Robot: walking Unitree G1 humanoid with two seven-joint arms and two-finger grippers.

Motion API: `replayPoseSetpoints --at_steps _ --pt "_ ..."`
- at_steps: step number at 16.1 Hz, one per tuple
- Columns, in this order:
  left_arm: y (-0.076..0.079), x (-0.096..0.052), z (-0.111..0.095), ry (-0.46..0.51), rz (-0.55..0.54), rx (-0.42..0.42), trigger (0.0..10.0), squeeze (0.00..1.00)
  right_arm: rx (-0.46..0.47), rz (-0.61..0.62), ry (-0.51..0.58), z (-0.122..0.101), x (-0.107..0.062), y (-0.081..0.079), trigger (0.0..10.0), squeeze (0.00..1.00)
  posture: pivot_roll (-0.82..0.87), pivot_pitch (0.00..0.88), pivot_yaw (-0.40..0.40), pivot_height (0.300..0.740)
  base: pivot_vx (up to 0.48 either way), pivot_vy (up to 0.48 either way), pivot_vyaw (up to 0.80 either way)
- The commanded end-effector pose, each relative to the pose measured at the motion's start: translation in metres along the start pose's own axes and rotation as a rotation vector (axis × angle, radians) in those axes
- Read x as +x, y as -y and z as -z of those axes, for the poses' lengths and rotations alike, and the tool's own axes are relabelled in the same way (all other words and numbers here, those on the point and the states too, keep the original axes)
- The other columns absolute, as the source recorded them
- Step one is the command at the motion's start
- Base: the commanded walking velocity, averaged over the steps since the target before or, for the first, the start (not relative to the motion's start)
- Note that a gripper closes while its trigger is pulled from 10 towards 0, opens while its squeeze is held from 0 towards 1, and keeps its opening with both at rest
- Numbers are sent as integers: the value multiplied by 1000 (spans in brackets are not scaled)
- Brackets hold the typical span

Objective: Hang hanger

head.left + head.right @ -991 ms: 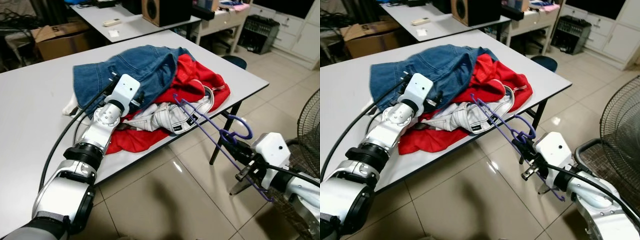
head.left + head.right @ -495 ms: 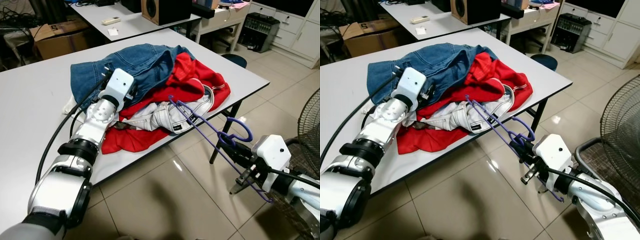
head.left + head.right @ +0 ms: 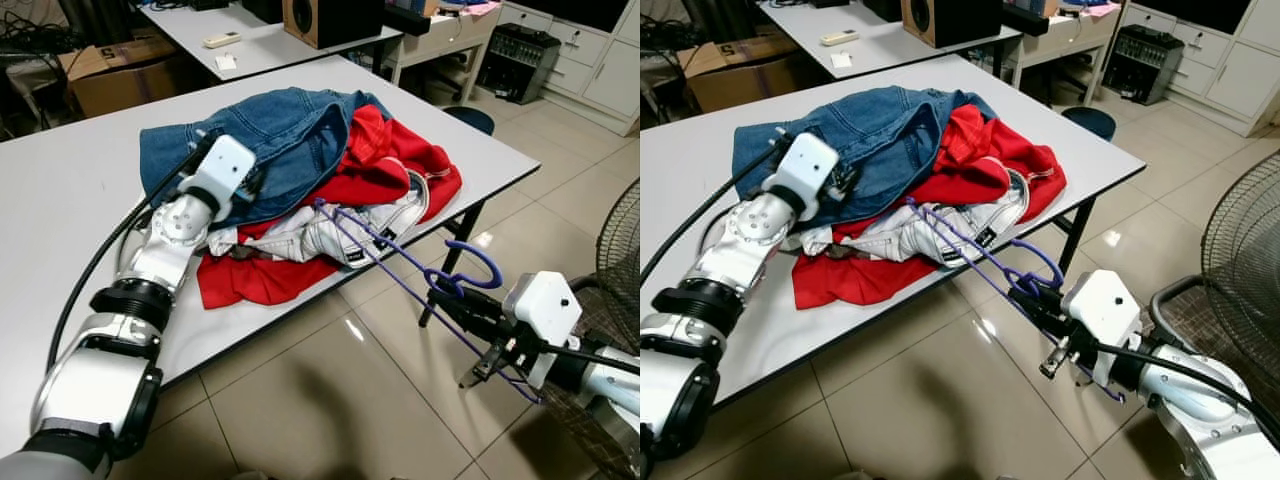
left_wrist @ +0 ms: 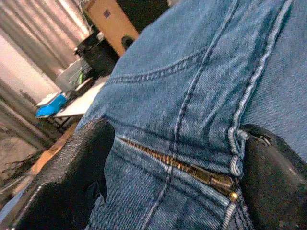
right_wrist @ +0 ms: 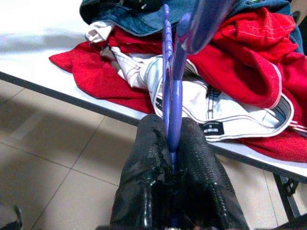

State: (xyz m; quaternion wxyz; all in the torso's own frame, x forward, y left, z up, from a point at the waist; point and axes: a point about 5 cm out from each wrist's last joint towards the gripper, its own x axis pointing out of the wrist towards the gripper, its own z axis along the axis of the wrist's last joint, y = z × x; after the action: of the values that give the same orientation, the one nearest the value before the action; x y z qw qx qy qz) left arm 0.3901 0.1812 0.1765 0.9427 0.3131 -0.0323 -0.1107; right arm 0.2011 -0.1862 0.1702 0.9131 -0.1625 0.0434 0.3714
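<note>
A purple hanger (image 3: 400,255) juts over the table's near edge, one tip held above the clothes pile. My right gripper (image 3: 450,298) is shut on it just below the hook, beyond the table's corner; in the right wrist view the hanger (image 5: 171,91) runs up from between the closed fingers (image 5: 148,158). My left gripper (image 4: 172,158) stands open against the blue jeans (image 3: 270,130) on the pile's left side, its fingers (image 4: 72,182) spread around the denim at the zipper (image 4: 182,167). Under the jeans lie a red garment (image 3: 400,170) and a white garment (image 3: 345,235).
The grey table (image 3: 70,200) carries the pile near its right edge. A fan (image 3: 620,240) stands at the far right over the tiled floor (image 3: 320,400). Behind are a second table (image 3: 250,40) with a speaker (image 3: 330,15), a cardboard box (image 3: 120,75) and white cabinets (image 3: 600,60).
My left gripper has slid left along the jeans, away from the red garment. The right gripper has carried the hanger leftward, its tip further over the white garment.
</note>
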Motion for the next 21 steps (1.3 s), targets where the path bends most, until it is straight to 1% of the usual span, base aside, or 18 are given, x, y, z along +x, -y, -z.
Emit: replayPoseSetpoints --at_steps 1,3,5,8,9,10,11,12,13,14,15,16,17,18,19,20,21 --pt "-4 1 1 -26 -15 21 10000 0 -8 -20 16 -4 1 -1 10000 0 -114 32 30 740 0 0 0" --pt "-3 1 2 -34 -13 45 10000 0 -11 -24 17 -4 1 -2 10000 0 -117 27 31 740 0 0 0" --pt "-6 1 1 -22 -37 34 10000 0 -14 -28 17 -4 1 -2 10000 0 -116 25 28 740 0 0 0" --pt "-15 0 -9 31 -61 14 10000 0 -22 -28 15 -4 0 -1 10000 0 -116 24 27 740 0 0 0" --pt "-26 -2 -15 52 -78 33 10000 0 -23 -30 14 -4 -1 -1 10000 0 -112 25 24 740 0 0 0" --pt "-31 -3 -17 58 -85 39 10000 0 -26 -33 11 -4 -1 -1 10000 0 -108 27 20 740 0 0 0" --pt "-33 -3 -18 60 -88 39 10000 0 -27 -35 11 -4 -1 0 10000 0 -108 27 20 740 0 0 0" --pt "-40 -4 -21 63 -99 69 10000 0 -27 -38 9 -3 0 0 10000 0 -102 28 18 740 0 0 0" --pt "-44 -4 -21 59 -106 91 10000 0 -30 -40 6 -3 0 0 10000 0 -102 28 18 740 0 0 0" --pt "-46 -5 -20 43 -119 113 10000 0 -30 -40 5 -2 0 0 10000 0 -100 29 19 740 0 0 0" --pt "-48 -5 -16 16 -134 165 10000 0 -30 -41 4 -2 1 0 10000 0 -101 30 22 740 0 0 0" --pt "-48 -6 -15 7 -140 188 10000 0 -31 -41 4 -2 1 0 10000 0 -101 31 23 740 0 0 0" --pt "-41 -5 -14 6 -116 171 10000 0 -32 -43 2 -2 2 -1 10000 0 -101 31 25 740 0 0 0" --pt "-29 -4 -14 17 -63 123 10000 0 -32 -44 2 -2 2 -2 10000 0 -102 33 29 740 0 0 0" --pt "-13 -3 -14 20 -7 115 10000 0 -35 -42 0 -2 3 -1 10000 0 -104 33 31 740 0 0 0" --pt "-8 -3 -14 20 11 117 10000 0 -36 -40 0 -2 3 -1 10000 0 -104 33 31 740 0 0 0" --pt "1 -4 -12 5 36 122 10000 0 -38 -36 -1 -2 4 -1 10000 0 -106 34 35 740 0 0 0"
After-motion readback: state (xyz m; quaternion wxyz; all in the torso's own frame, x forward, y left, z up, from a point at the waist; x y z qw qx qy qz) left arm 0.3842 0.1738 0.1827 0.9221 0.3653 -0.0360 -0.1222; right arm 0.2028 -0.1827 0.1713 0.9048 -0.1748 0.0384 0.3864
